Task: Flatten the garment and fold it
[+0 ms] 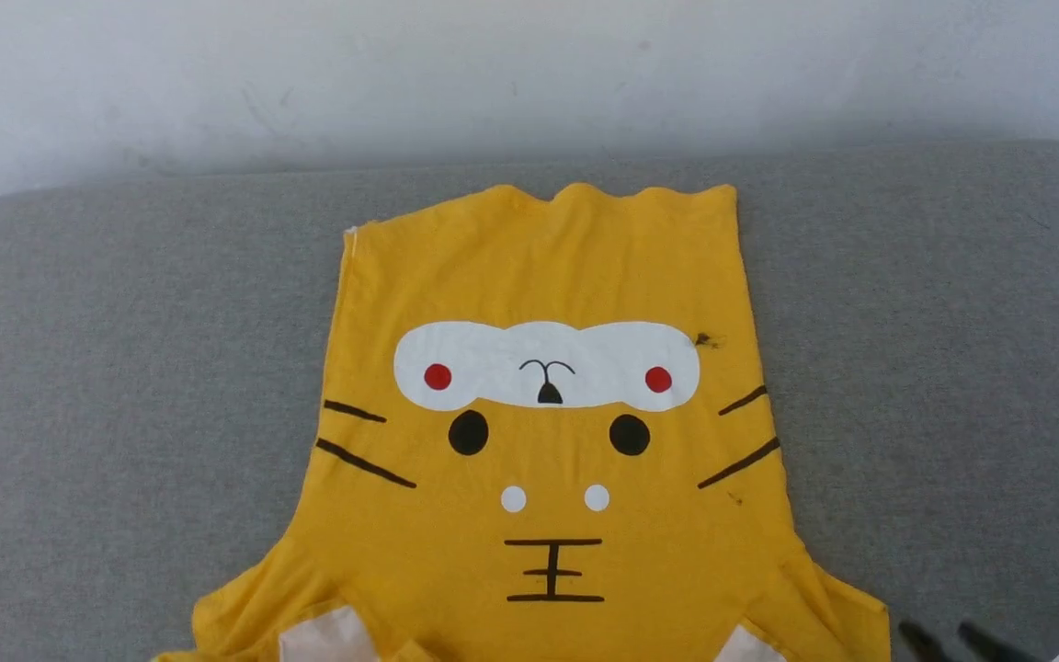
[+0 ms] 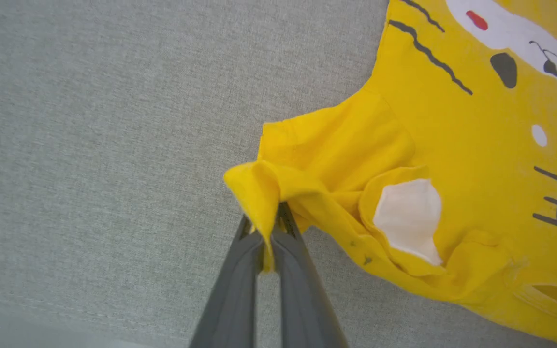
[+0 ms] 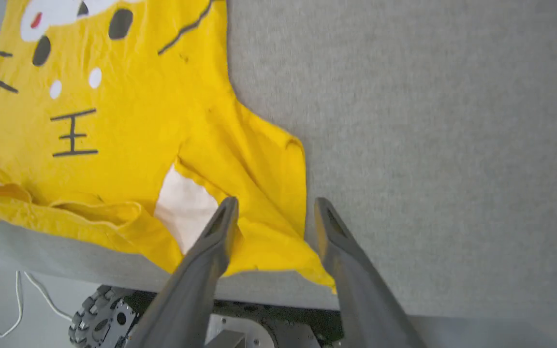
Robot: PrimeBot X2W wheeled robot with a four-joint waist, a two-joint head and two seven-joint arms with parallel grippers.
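On the grey tabletop (image 1: pixel 79 368) before us, the garment (image 1: pixel 548 478) lies with its tiger face turned up. Its wavy hem lies at the far side, toward the pale wall (image 1: pixel 529 74), and its sleeves and neck are at the near edge. The body of the shirt lies fairly flat: the white patch with its red dots, the black eyes and the whisker lines all read clearly, with only light creases. The near part is rumpled, and a pale patch shows by each shoulder.

Our left hand (image 2: pixel 265 227) is closed tight on the garment. Its two dark fingers pinch a fold of the yellow sleeve edge between them, and the cloth bunches up around the tips and stands lifted off the grey surface. A strip of yellow runs down in the narrow slit between the fingers.

Our right hand (image 3: pixel 276 212) stands wide and holds nothing. One fingertip lies over the yellow cloth just beside the pale patch, and the other lies over bare grey fabric just beside the sleeve's outer edge, so the sleeve corner sits between them. Neither tip touches the cloth. Below the tabletop's near edge in the right wrist view we see a studded wheel (image 3: pixel 99 314) of our base and a thin white cord (image 3: pixel 3 309) on the floor.
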